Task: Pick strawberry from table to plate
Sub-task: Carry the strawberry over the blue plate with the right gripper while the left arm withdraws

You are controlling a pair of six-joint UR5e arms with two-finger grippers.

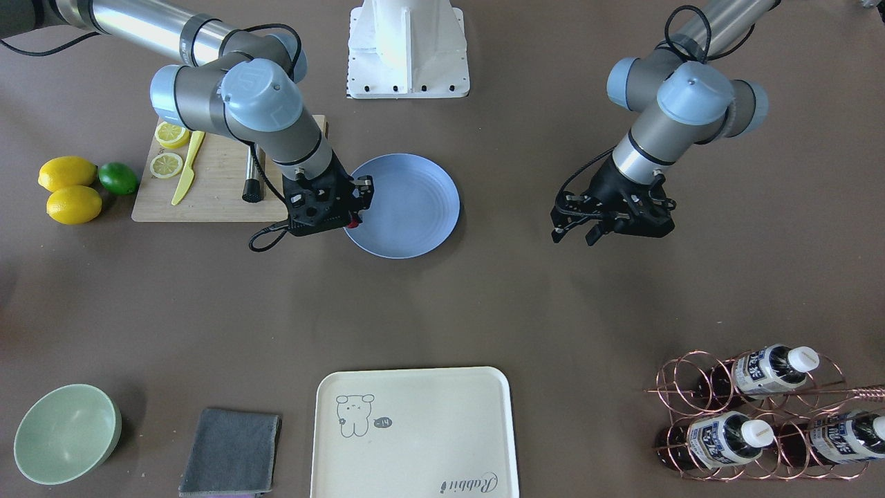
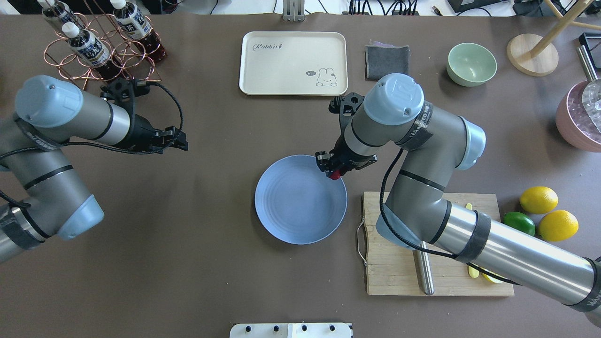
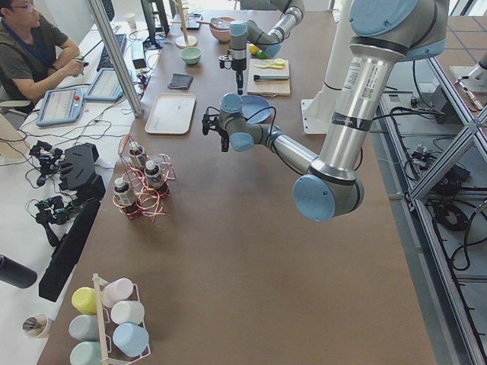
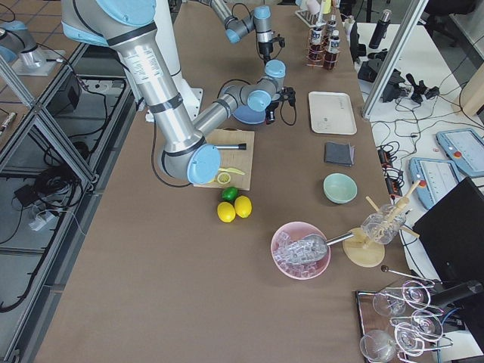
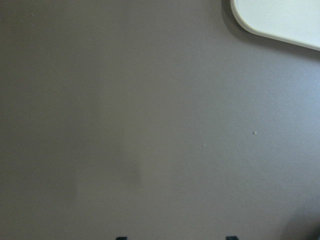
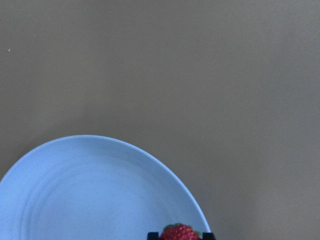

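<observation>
The blue plate [image 2: 300, 209] [image 1: 408, 200] [image 6: 100, 195] lies mid-table. My right gripper [image 2: 334, 172] [image 1: 354, 220] hangs over the plate's edge nearest the cutting board, shut on the small red strawberry [image 2: 335, 175] [image 1: 353, 223] [image 6: 179, 233]. In the right wrist view the berry sits between the two fingertips just above the plate's rim. My left gripper [image 1: 579, 234] [image 2: 181, 141] hovers over bare table [image 2: 188, 244] well away from the plate, its fingers apart and nothing between them.
A wooden cutting board [image 2: 436, 277] with a knife and lemon slices lies beside the plate. Two lemons [image 2: 539, 199] and a lime [image 2: 519, 223] sit past it. A cream tray [image 2: 293, 63], grey cloth [image 2: 387, 61], green bowl [image 2: 471, 64] and bottle rack [image 2: 101, 47] line the far side.
</observation>
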